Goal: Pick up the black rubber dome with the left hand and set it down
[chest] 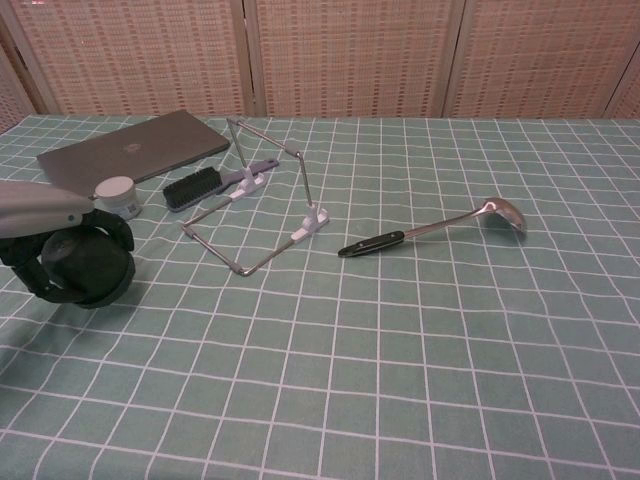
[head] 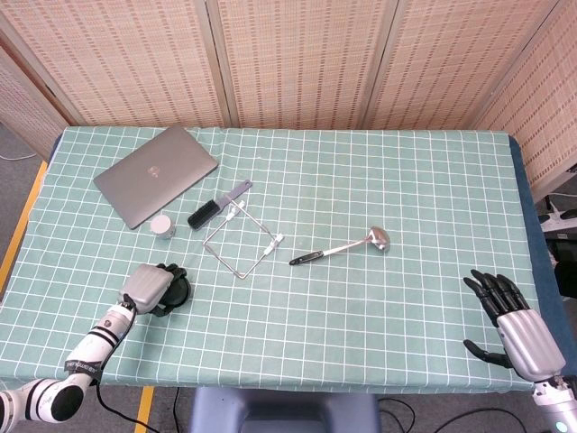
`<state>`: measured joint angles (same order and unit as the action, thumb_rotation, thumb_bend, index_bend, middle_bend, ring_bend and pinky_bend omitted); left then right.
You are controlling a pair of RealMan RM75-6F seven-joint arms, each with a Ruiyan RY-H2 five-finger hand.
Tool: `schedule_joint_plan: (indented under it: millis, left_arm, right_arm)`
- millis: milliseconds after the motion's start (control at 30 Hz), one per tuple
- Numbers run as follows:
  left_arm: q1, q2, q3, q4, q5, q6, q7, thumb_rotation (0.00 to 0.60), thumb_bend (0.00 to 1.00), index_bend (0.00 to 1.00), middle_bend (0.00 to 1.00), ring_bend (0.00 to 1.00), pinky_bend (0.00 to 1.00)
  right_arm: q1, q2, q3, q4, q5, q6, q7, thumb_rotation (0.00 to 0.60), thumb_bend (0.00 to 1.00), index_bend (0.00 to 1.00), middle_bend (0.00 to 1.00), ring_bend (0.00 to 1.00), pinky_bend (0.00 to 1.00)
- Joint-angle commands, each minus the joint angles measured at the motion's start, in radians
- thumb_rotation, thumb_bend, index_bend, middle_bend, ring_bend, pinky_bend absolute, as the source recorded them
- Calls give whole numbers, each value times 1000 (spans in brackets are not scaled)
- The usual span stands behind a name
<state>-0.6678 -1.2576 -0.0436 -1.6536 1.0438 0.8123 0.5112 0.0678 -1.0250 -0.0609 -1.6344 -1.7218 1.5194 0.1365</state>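
My left hand (chest: 45, 215) is wrapped over the dome (chest: 85, 270), right hand (head: 514, 320) idle with fingers spread; rubber could slip or roll if I let go crooked.

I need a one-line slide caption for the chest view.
Left hand grips the black rubber dome above the green checked tablecloth, near a small white jar.

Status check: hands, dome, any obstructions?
Left hand grips black rubber dome near table's front-left. Right hand open, idle. Small jar just behind; nothing blocking.
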Motion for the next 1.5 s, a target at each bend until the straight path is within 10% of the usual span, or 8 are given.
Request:
schedule_joint_plan:
  millis: [33, 233, 400, 700, 1500]
  left_arm:
    - [-6, -21, 6, 46, 36, -2, -31, 600, 393, 672, 768, 547, 582]
    - [-26, -39, 27, 85, 54, -28, -33, 600, 392, 533, 664, 492, 475]
    - [-45, -40, 37, 81, 40, -44, -19, 600, 395, 192, 365, 315, 366]
    - [-55, -67, 47, 108, 33, -40, -29, 600, 380, 0, 6, 7, 151]
    - [-96, -45, 73, 91, -23, -90, -43, 600, 329, 0, 0, 0, 96]
  right_arm:
    - [-1, 1, 1, 0, 1, 1, 1, 600, 107, 0, 0, 0, 0]
    - [0, 1, 1, 0, 1, 0, 2, 600, 107, 0, 0, 0, 0]
    - [-1, 3, 1, 2, 0, 3, 5, 600, 107, 0, 0, 0, 0]
    - [-2, 8, 0, 4, -2, 8, 13, 600, 129, 0, 0, 0, 0]
    - [-2, 11, -3, 3, -8, 8, 22, 600, 289, 0, 0, 0, 0]
